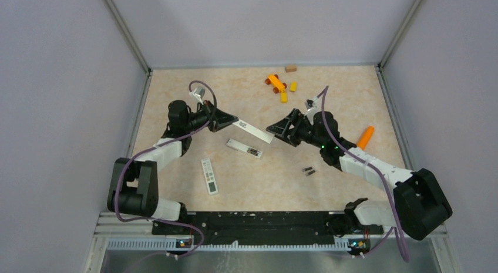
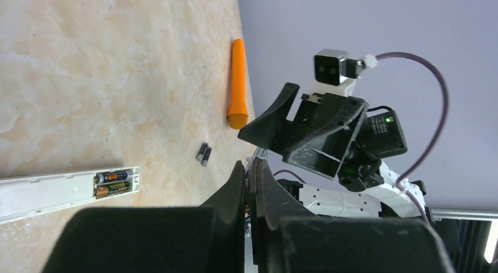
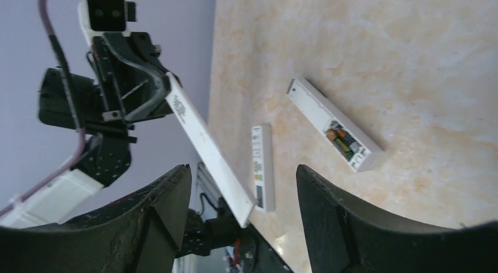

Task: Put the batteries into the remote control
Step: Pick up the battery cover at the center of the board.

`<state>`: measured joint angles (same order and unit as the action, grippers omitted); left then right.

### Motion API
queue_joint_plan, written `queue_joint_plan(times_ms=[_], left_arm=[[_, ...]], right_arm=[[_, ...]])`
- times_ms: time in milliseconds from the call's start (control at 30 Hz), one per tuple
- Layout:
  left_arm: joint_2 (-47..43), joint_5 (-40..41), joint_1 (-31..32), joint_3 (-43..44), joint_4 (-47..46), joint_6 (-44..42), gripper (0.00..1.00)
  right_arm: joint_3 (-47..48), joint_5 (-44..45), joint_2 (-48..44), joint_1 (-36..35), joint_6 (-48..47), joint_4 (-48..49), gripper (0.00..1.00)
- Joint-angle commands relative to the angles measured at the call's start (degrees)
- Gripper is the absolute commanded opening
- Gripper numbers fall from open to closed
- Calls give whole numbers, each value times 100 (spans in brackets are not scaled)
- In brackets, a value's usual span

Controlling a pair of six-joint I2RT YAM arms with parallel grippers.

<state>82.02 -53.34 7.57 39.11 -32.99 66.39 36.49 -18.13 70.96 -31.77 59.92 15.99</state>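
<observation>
Orange carrot point(image 1: 366, 137), yellow-orange toy bricks point(image 1: 277, 85), wooden block point(image 1: 290, 68)

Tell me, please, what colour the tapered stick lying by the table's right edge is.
The tapered stick is orange, clearest in the left wrist view.

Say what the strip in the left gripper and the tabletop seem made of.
The strip: likely white plastic, matte, thin and rigid, straight though clamped at one end by the left gripper. The tabletop: beige, marble-patterned, smooth, probably laminate or vinyl; cannot tell which.
</observation>
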Motion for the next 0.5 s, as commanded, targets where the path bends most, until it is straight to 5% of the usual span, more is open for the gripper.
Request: queue_joint_plan(times_ms=[0,333,467], left_arm=[[-311,-130,-45,-56,-127,48,0],[-536,7,-139,-379,-1079,1067,0],[-658,26,-190,-435,-1103,1129,0]], right_arm=[[71,-454,-95,-30,954,1054,64],[-87,-1236,-38,-109,1110,1852,51],[-24,-867,-273,-126,697,1195,66]])
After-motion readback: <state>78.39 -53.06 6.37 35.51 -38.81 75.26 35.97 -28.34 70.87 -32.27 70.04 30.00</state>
